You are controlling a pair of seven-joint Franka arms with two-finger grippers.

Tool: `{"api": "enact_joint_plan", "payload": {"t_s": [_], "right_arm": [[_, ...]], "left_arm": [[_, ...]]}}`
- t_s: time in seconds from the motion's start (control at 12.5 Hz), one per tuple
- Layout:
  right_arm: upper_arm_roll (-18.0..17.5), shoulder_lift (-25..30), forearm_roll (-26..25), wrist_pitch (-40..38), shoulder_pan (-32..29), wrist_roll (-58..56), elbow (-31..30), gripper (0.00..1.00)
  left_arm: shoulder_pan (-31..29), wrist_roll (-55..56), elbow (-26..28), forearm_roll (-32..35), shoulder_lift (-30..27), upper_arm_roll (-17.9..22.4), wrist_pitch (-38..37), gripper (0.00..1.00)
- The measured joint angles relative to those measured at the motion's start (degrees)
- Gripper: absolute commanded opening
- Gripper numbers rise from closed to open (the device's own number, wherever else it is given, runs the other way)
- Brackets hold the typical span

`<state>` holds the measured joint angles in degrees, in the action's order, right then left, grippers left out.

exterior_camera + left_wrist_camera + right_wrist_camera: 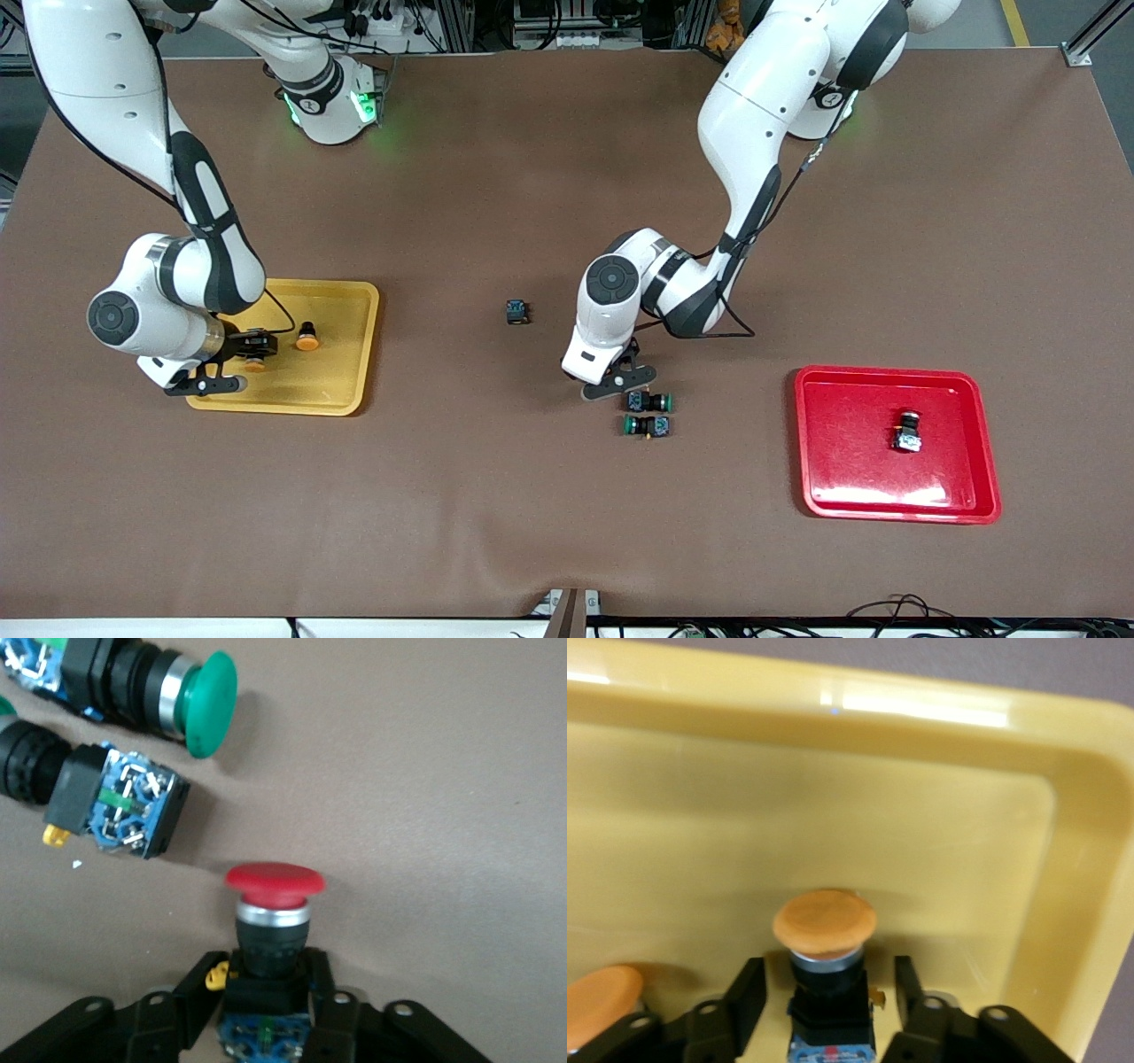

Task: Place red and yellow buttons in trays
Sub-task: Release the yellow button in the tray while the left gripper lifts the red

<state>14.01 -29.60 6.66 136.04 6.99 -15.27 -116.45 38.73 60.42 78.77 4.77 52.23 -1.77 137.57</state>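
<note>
My left gripper (625,383) is low at the table's middle, closing on the black body of a red button (273,895); my hand hides that button in the front view. A second button (907,431) lies on its side in the red tray (833,478). My right gripper (251,347) is low inside the yellow tray (345,390). Its fingers (744,992) stand open, with gaps on either side of a yellow button (825,923) that rests on the tray floor. The other yellow button (307,337) lies in the same tray.
Two green-capped switches (649,402) (647,426) lie on their sides right beside my left gripper, on the side nearer the front camera. One green cap (209,700) is close to the red button. A capless dark block (517,312) sits mid-table, farther from the front camera.
</note>
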Motion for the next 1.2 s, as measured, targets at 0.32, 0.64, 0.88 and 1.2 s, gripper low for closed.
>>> {"api": "enact_joint_plan", "payload": {"t_s": [0.32, 0.64, 0.88, 1.2], "right_arm": [[0.15, 7.37, 0.00, -12.61, 0.35, -0.01, 5.27, 1.00], [0.65, 19.67, -0.02, -21.07, 0.20, -0.02, 9.14, 1.00], [0.76, 27.54, -0.85, -27.23, 0.02, -0.03, 9.45, 1.00], [-0.24, 29.20, -3.14, -35.21, 0.69, 0.35, 15.71, 1.00]], "left_arm": [[-2.01, -2.53, -1.54, 0.00, -2.51, 0.19, -3.89, 0.00], [-7.43, -13.12, -2.17, -0.44, -10.49, 0.11, -15.17, 0.00], [-13.54, -25.22, -2.12, -2.76, -15.91, 0.14, -22.42, 0.00], [-23.15, -45.71, -1.98, -3.39, -18.94, 0.18, -27.87, 0.00]]}}
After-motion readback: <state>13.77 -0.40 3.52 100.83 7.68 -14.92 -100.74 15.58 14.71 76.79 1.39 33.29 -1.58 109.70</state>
